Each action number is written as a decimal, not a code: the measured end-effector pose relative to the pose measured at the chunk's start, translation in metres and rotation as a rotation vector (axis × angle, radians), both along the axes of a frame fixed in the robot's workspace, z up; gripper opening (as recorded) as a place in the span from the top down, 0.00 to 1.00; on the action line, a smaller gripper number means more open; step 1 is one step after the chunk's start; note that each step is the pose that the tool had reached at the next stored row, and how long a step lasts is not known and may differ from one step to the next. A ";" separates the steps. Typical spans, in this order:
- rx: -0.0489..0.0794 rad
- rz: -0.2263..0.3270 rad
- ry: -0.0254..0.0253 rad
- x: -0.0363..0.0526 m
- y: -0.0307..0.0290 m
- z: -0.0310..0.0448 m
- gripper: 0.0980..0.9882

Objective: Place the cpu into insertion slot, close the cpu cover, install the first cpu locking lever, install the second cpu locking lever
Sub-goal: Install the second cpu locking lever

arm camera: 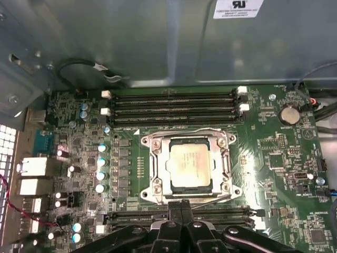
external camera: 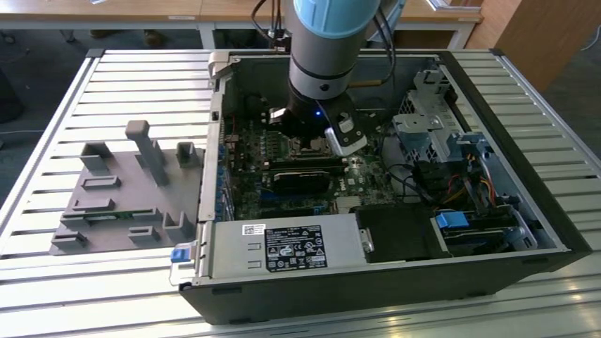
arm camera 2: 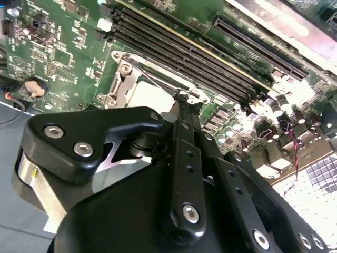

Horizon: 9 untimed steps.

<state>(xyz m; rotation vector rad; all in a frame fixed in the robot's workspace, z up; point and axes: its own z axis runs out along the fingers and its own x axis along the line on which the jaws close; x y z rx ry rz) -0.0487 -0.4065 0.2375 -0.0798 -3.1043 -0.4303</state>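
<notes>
The cpu (arm camera: 188,165), a silvery square chip, lies flat in the insertion slot (arm camera: 174,185) on the green motherboard. The cpu cover (arm camera: 157,164), a metal frame, lies down around it. One thin wire lever (arm camera: 181,130) runs along the cover's side toward the memory slots. A second lever (arm camera: 213,200) runs along the opposite side, just beside my fingertips. My gripper (arm camera: 180,206) is shut, its black fingers pressed together at that edge of the socket. In the second wrist view the gripper (arm camera 2: 187,101) reaches just past the cpu (arm camera 2: 147,97). In the exterior view the gripper (external camera: 314,144) stands low over the board.
The board sits inside an open black computer case (external camera: 376,289), with a power supply (external camera: 281,248) at the front and a drive cage (external camera: 424,134) on the exterior view's right. Long black memory slots (arm camera: 174,108) flank the socket. A grey fixture (external camera: 122,190) lies outside the case.
</notes>
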 end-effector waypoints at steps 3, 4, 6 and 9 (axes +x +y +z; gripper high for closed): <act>0.000 0.000 0.0000 -0.0061 0.0000 -0.0028 0.97; 0.000 0.000 0.0000 -0.0081 0.0000 -0.0040 0.97; 0.000 0.000 0.0000 -0.0104 0.0000 -0.0071 0.97; 0.000 0.000 0.0001 -0.0119 0.0000 -0.0125 0.97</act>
